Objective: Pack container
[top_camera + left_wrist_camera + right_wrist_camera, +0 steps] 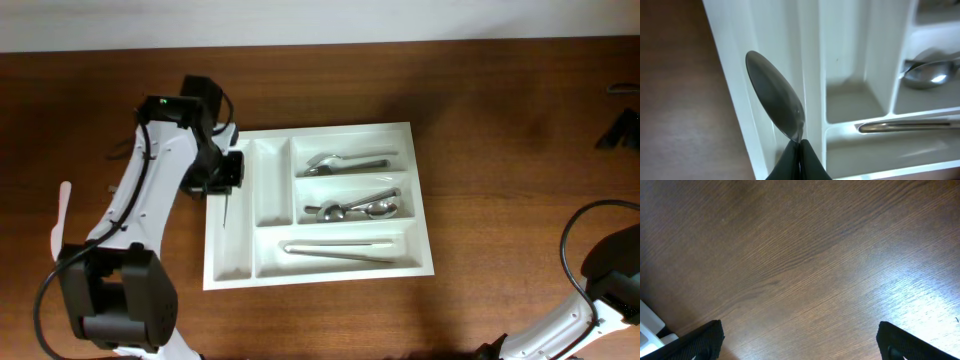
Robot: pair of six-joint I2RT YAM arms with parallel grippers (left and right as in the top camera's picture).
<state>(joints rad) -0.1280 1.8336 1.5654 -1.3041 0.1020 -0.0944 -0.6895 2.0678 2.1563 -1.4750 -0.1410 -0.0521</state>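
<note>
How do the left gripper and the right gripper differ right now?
The left gripper is shut on a spoon; the right gripper is open and empty. The left hangs over the tray's narrow outer compartment; the right over the wooden table. Both are black.

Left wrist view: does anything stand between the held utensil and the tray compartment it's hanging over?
Nothing visible does. The left gripper is shut on the metal utensil, which hangs over the container's outer narrow compartment; that compartment looks empty in the overhead view. Only the divider wall beside the tip runs close.
</note>
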